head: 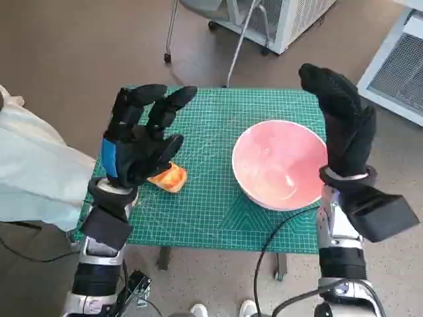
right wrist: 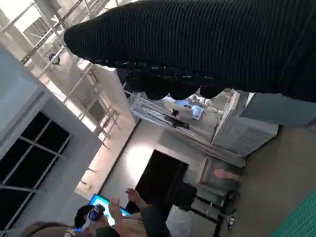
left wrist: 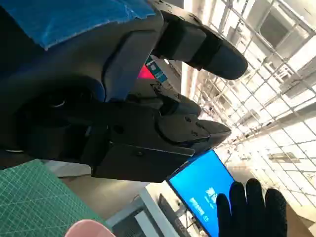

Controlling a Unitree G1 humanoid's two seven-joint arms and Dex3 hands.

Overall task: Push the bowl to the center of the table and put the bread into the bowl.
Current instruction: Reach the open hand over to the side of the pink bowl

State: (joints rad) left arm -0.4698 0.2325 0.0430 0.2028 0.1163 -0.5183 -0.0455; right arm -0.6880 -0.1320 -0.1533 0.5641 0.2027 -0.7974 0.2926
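Note:
A pink bowl point(head: 279, 165) sits on the right half of the green cutting mat point(head: 211, 119), and a sliver of its rim point(left wrist: 89, 229) shows in the left wrist view. An orange piece of bread point(head: 170, 177) lies on the mat's left side, partly hidden under my left hand point(head: 139, 135). That hand hovers above it with fingers spread and empty. My right hand point(head: 340, 119) is raised beside the bowl's right rim, fingers extended upward, holding nothing. The same gloved hand's fingertips point(left wrist: 252, 207) appear in the left wrist view. The right wrist view shows the glove point(right wrist: 207, 44) and the room beyond.
A pale cloth-covered shape point(head: 33, 172) lies left of the table. Chair legs point(head: 231, 46) and a white unit point(head: 284, 20) stand beyond the far edge. A person point(right wrist: 128, 217) is seen in the right wrist view. A black cable point(head: 271, 244) hangs over the mat's near edge.

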